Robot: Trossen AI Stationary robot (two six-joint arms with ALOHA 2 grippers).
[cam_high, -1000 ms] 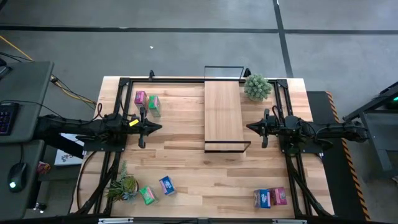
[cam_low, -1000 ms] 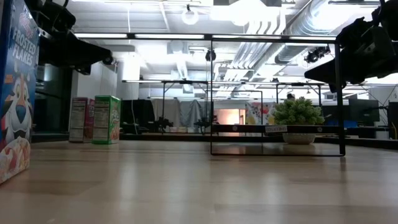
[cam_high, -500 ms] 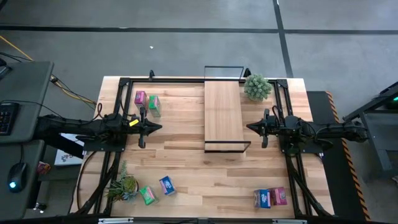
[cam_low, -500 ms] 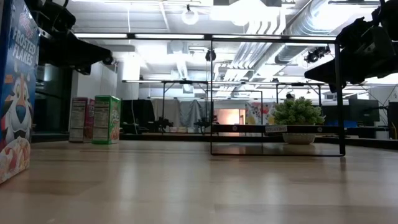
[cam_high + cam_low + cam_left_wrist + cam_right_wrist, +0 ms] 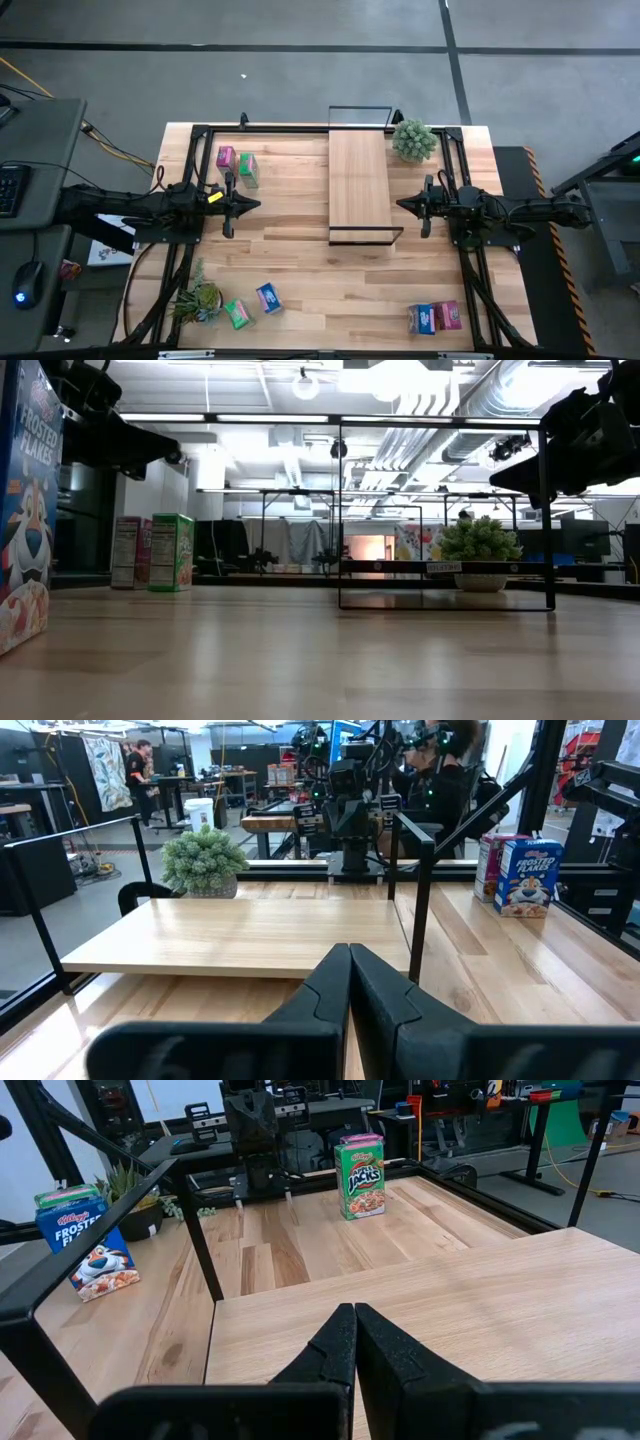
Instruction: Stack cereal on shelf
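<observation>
Flanking the shelf [image 5: 358, 180], left gripper [image 5: 258, 205] at nine o'clock and right gripper [image 5: 399, 204] at three hover, fingers closed, empty. Cereal [image 5: 236, 164] stands scattered on the table [image 5: 300, 260]

Bright, even overhead ceiling lights [image 5: 305, 385]; soft shadows, nearest box [image 5: 22, 510] blurred.
</observation>
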